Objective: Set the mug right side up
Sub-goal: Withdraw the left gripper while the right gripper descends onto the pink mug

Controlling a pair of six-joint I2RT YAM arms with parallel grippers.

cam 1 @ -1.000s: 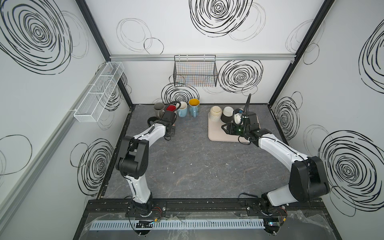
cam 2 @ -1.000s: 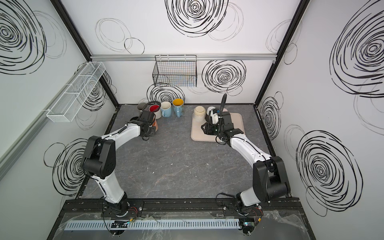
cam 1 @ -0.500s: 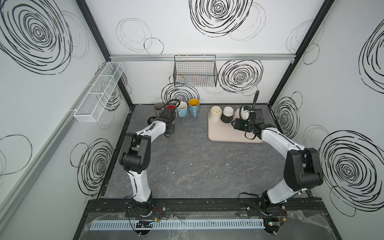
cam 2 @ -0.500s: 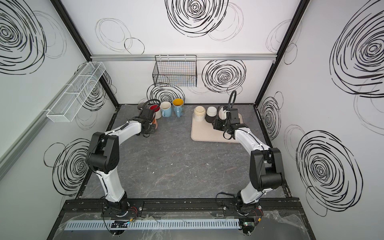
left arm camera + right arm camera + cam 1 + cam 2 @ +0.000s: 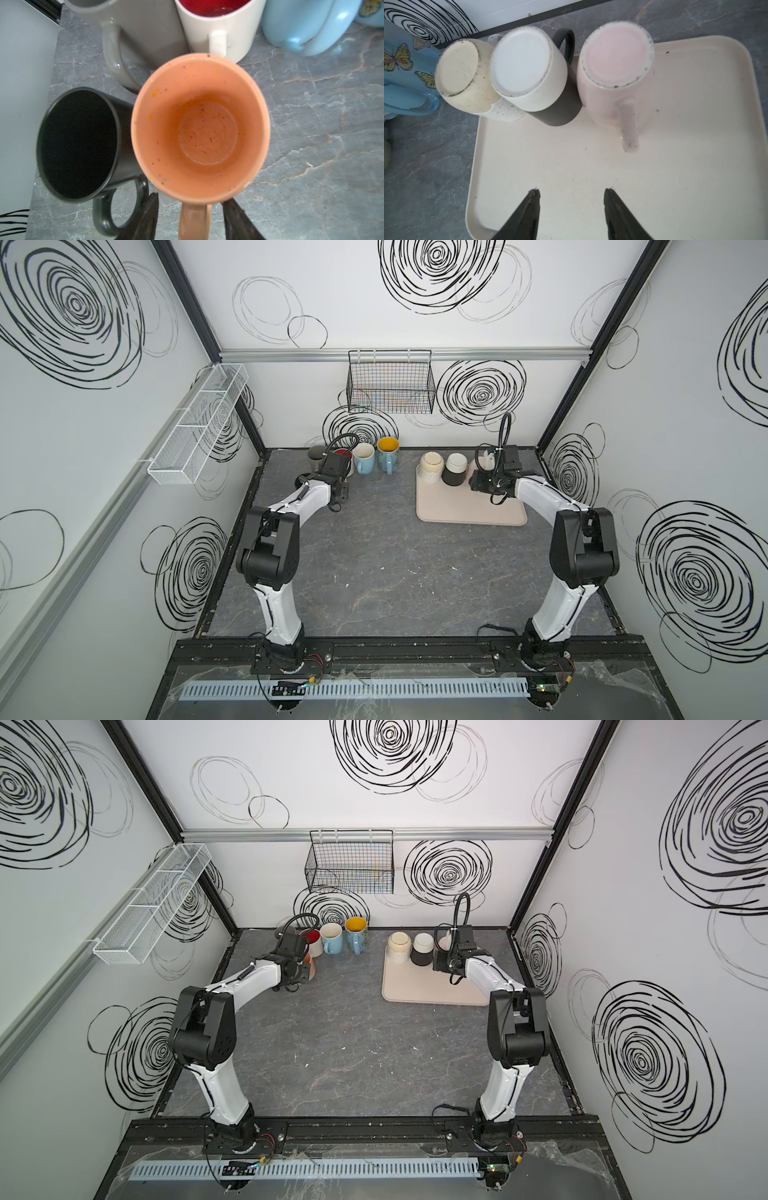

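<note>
While both arms are bent at the elbow and stretched toward the back wall, they're over different mugs. The left arm (image 5: 297,504) reaches for the back left corner with its wrist tipped down, and the left gripper (image 5: 190,199) sits right over the orange mug (image 5: 199,128). That mug stands upright on the table (image 5: 311,145), mouth up, squeezed against a black mug (image 5: 79,143) and close to a grey mug (image 5: 141,25) and a white mug (image 5: 218,27). Its handle pokes between the two fingers (image 5: 149,216), but there's a gap on each side, so the jaws are spread and not pinching anything.

The right arm (image 5: 544,497) reaches over the far end of the tray (image 5: 695,166). The right gripper (image 5: 572,190) points down at bare tray with its jaws apart, holding nothing. Near it the pink mug (image 5: 612,83) sits bottom up on the tray, handle toward the gripper. A black-and-white mug (image 5: 529,68) and a cream mug (image 5: 463,76) are flipped over beside it.
</note>
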